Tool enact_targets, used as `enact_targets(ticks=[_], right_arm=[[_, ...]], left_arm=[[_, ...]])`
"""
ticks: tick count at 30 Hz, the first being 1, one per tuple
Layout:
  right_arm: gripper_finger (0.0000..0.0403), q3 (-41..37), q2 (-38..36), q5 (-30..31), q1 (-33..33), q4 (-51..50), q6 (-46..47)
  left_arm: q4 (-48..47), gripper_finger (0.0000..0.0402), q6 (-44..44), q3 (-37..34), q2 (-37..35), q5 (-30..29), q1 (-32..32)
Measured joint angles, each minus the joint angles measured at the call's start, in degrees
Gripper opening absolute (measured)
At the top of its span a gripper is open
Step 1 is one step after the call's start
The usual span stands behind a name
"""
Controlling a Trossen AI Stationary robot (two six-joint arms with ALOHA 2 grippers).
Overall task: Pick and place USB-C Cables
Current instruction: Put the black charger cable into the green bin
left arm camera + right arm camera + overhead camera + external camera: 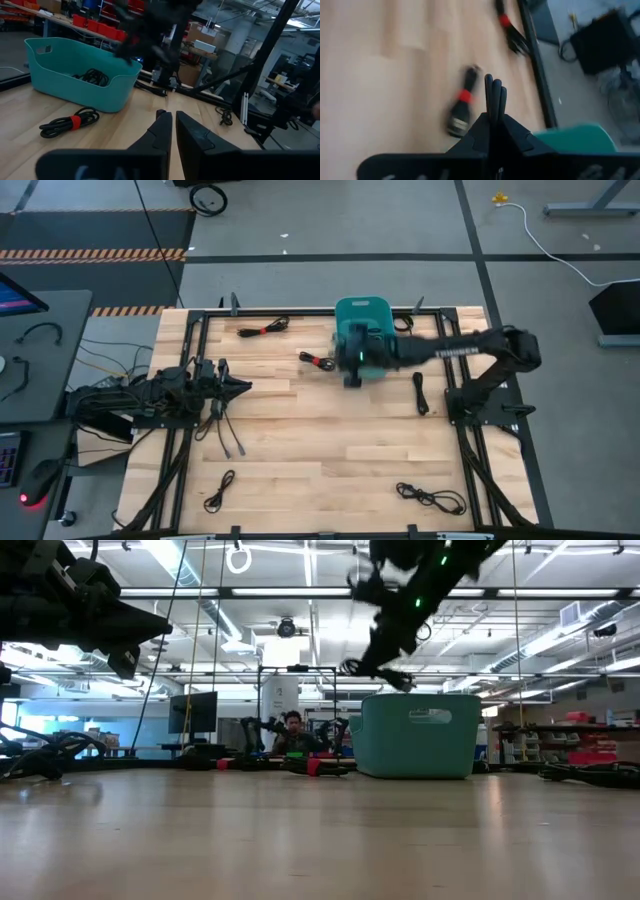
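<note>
A teal bin (362, 312) stands at the table's far edge, with black cables (92, 77) coiled inside it. Other short black USB-C cables lie loose on the wood. One with a red band (318, 361) (462, 107) (70, 122) lies just left of the bin, and another with red (263, 330) lies farther left. My right gripper (495, 92) (352, 370) hovers at the bin's near left corner, raised above the table (385, 665), fingers shut on a black cable. My left gripper (172, 125) (238, 388) waits at the table's left side, shut, pointing toward the bin.
More black cables (420, 392) (228, 432) lie right of the bin, near the table's near right corner (432, 498), near its near left corner (219, 490) and beside the left arm. Black frame rails (455, 410) run along the table's sides. A person (292, 730) sits beyond the far edge.
</note>
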Motion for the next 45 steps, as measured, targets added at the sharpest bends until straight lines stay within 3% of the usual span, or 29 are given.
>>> enact_targets(ticks=[6,13,19,24,29,37,41,45], right_arm=[[0.0025,0.0,1.1,-11.1,-12.5,-5.9,-4.1],[0.0036,-0.3,2.6,-20.0,-16.5,-12.1,-4.2],[0.006,-0.7,5.9,-20.0,-15.5,-12.3,-4.2],[0.0107,-0.6,7.0,-20.4,-14.9,-12.7,-2.7],[0.0137,-0.6,3.7,-15.6,-13.9,-13.0,0.1],[0.0121,-0.6,-8.0,-5.1,-5.1,-12.5,6.8],[0.0111,-0.6,-12.0,-4.1,4.5,-8.1,13.3],[0.0107,-0.6,-11.3,-2.9,16.3,-2.9,17.1]], left_arm=[[0.0,0.0038,0.0,0.0,0.0,0.0,0.0],[-0.1,0.0038,0.0,0.0,0.0,0.0,0.0],[0.0,0.0032,0.0,0.0,0.0,0.1,0.0],[0.0,0.003,0.0,0.0,0.0,0.0,0.0],[0.0,0.0036,0.0,0.0,0.0,0.0,0.0],[0.0,0.0029,0.0,0.0,0.0,-0.1,0.1],[0.1,0.0029,0.0,0.0,0.0,-0.4,0.1],[0.3,0.0035,0.0,0.0,0.0,-0.5,0.0]])
